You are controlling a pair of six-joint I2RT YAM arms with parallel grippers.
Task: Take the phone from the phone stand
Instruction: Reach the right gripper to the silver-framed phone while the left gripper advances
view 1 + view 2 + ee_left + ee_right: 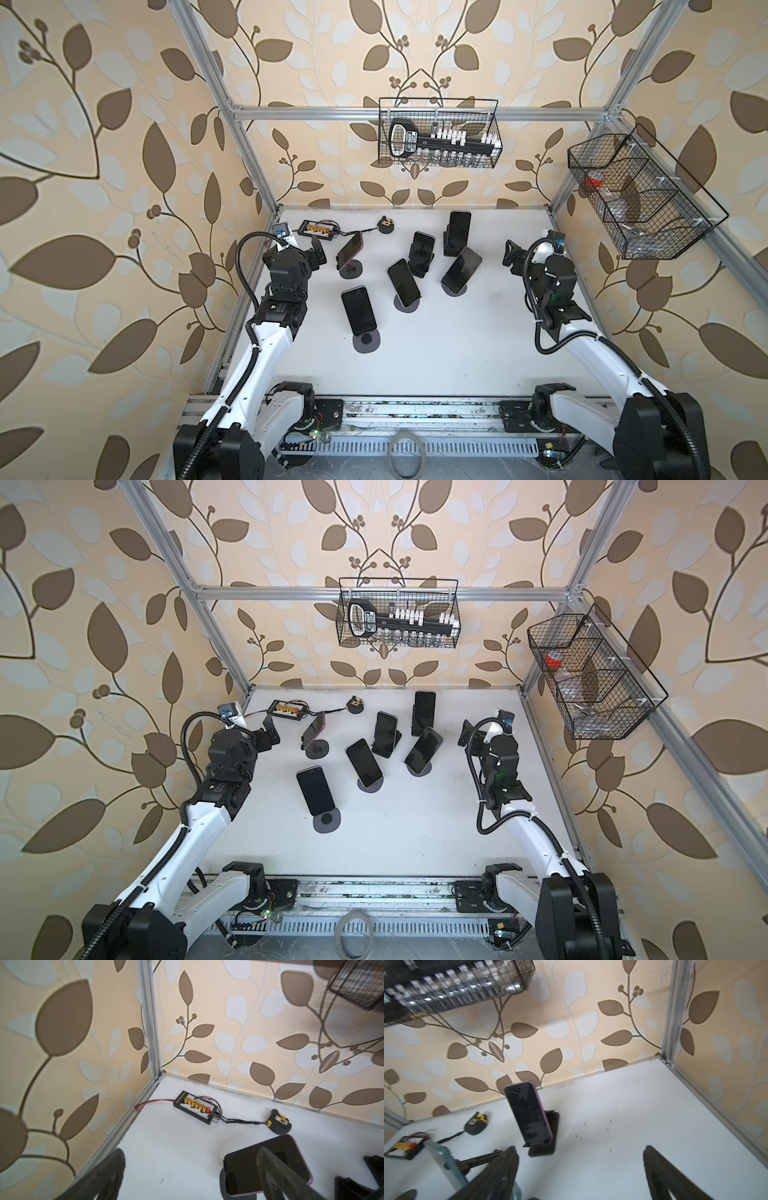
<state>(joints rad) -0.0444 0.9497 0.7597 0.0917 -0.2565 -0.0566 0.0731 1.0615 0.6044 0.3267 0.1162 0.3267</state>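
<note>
while my left gripper (321, 250) and right gripper (510, 252) gape empty, nudging could topple the purple-edged glass phone (350, 249) and round dark stand (352, 271).

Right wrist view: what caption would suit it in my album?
Open fingers face a pink-edged phone leaning on its black stand on the white table.
</note>
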